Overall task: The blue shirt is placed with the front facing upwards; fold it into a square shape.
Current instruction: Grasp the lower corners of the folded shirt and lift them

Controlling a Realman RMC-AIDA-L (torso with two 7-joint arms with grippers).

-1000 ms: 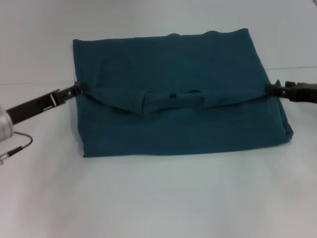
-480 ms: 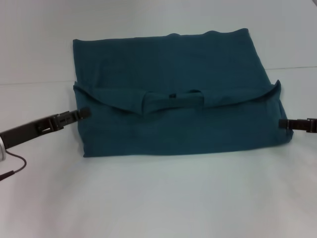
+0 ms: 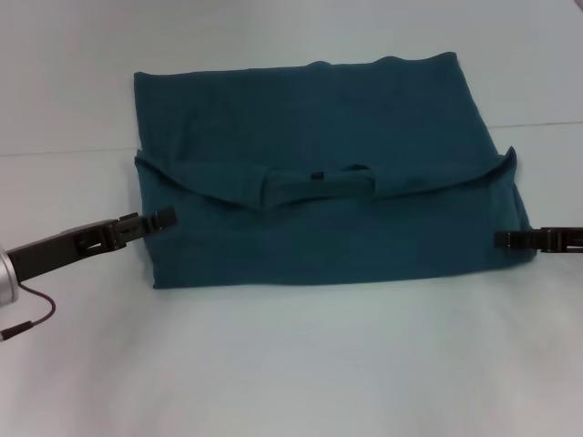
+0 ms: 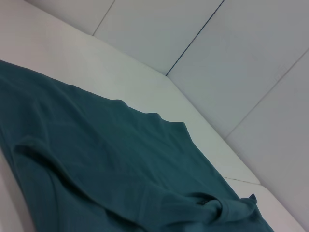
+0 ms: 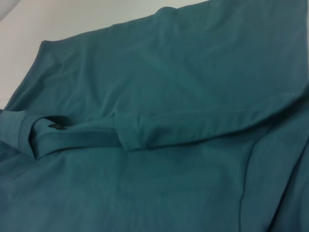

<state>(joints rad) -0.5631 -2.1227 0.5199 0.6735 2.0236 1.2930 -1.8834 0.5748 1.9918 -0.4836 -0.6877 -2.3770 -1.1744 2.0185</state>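
Note:
The blue shirt [image 3: 319, 118] lies on the white table [image 3: 291, 364], folded into a wide rectangle. Its collar band and small black neck label [image 3: 317, 173] sit on the folded-over flap at mid height. My left gripper [image 3: 164, 217] reaches in low from the left, its tips over the shirt's left edge below the flap. My right gripper [image 3: 503, 239] comes in from the right at the shirt's right edge, near the front corner. Both look open and hold nothing. The left wrist view shows the shirt [image 4: 96, 159]. The right wrist view shows the shirt [image 5: 169, 72] and its label [image 5: 57, 126].
The bare table runs all around the shirt, with wide room in front. A pale wall with seams [image 4: 193, 48] stands behind the table. A thin cable [image 3: 32, 314] hangs off my left arm.
Both grippers let go of the flap's ends and dropped toward the front. In the last half second they moved inward over the shirt's side edges. The shirt has stayed put.

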